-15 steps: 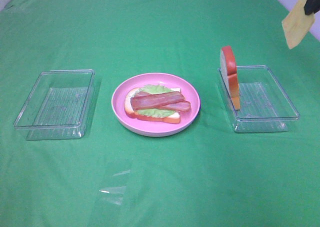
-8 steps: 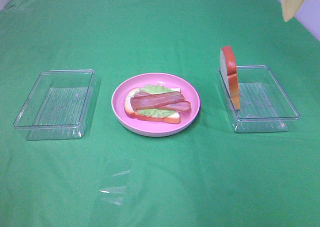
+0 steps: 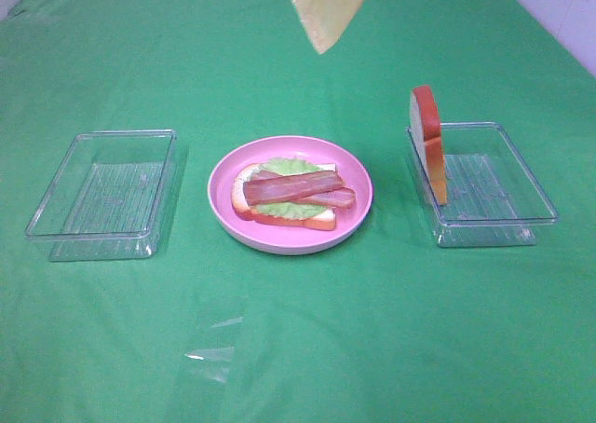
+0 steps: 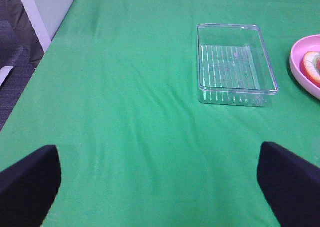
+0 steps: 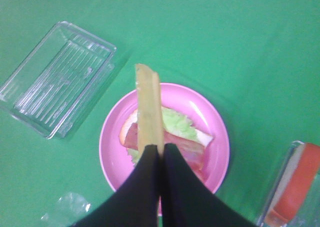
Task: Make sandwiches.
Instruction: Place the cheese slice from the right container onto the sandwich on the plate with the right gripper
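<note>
Cheese, a thin yellow toy square (image 5: 148, 107), hangs pinched by one edge in the right hand (image 5: 161, 149), whose black fingers are pressed together on it, high above the round pink plate (image 3: 226, 213) in the middle of the green cloth surface (image 3: 298, 348). On that plate lies the half-built sandwich (image 3: 291, 196): a white bread slice with orange-brown crust, a pale green lettuce leaf and two reddish-brown bacon strips on top. The second bread slice (image 3: 427, 143) stands on edge against the left wall of the clear plastic rectangular tray (image 3: 521, 176) to the right of the plate; a matching clear tray (image 3: 56, 199) sits to the plate's left with nothing in it. The left hand (image 4: 160, 179) waits with its fingers spread wide and nothing between them, on the far side of that left tray from the plate. The step in hand appears to be laying the cheese on the bacon. Doing it well likely means bringing the square down over the centre of the stack, tipping it from hanging to flat before letting go, and releasing it low, so it settles squarely within the bread's outline rather than sliding off onto the plate's rim.
</note>
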Tool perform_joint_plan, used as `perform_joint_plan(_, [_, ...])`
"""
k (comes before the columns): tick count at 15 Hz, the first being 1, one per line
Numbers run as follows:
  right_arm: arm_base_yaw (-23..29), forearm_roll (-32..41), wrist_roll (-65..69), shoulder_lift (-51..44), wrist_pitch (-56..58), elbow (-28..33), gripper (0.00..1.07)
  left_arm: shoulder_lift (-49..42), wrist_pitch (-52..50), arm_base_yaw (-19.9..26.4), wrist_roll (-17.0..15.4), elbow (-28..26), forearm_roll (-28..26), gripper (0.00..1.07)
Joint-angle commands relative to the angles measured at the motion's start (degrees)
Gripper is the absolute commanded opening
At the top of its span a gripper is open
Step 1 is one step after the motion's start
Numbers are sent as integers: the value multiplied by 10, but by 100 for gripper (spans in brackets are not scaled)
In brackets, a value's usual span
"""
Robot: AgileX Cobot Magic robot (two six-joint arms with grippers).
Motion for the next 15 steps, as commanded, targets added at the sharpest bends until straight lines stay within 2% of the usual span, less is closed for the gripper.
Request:
perform_joint_plan(1, [19,1,-7,28,-9,2,0,-11,-6,1,2,1,-3,101])
perform_joint_plan(8, [23,123,-74,167,-45,2,0,-11,-6,1,2,1,-3,101])
perform_joint_plan(15, [23,115,-85,235,-83,2,0,-11,-6,1,2,1,-3,101])
